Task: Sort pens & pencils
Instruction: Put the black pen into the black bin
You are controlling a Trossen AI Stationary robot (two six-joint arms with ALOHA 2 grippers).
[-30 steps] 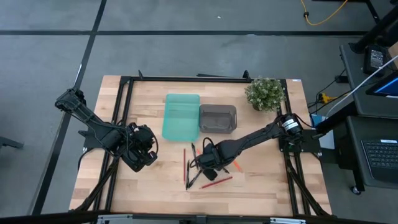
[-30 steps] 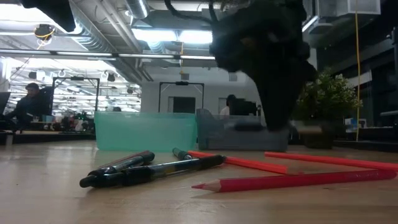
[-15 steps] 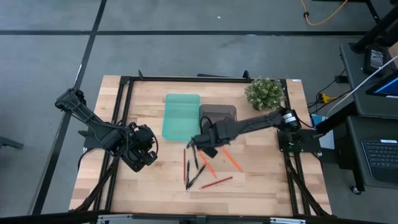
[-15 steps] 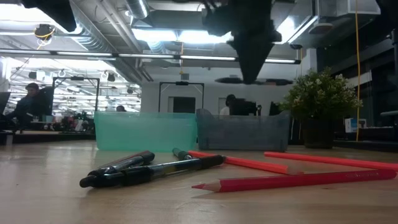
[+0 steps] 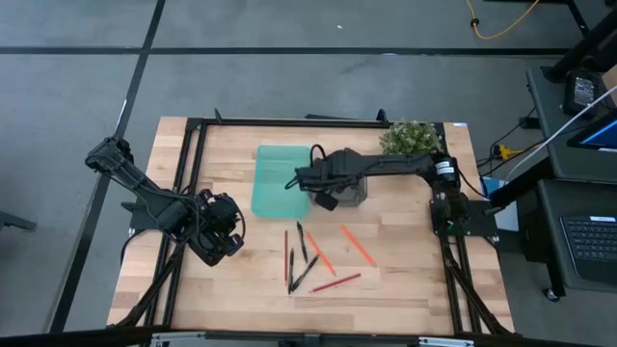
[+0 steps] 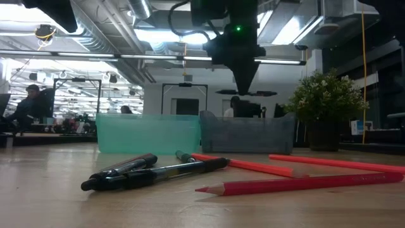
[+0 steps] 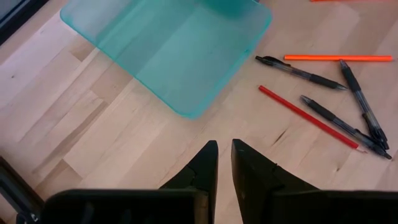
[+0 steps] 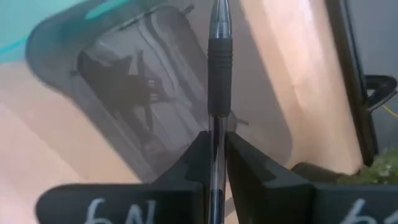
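From above, the right gripper hangs over the seam between the teal tray and the grey tray, its arm hiding much of the grey tray; a potted plant stands behind that arm. The loose pens and pencils lie on the wooden table on the near side of this gripper, well apart from it, three black and four red or orange. The left gripper waits off to the side of the teal tray, near the table's left edge. At table height, the right gripper is poised above the grey tray, with black pens and red pencils lying in the foreground; its fingertips show clearly as a dark point against the far wall. From the left wrist, its own fingers stand almost together with nothing between them, the teal tray and several sticks ahead. From the right wrist, the fingers pinch a black pen that points out over the grey tray; the pen's tip is cut off.
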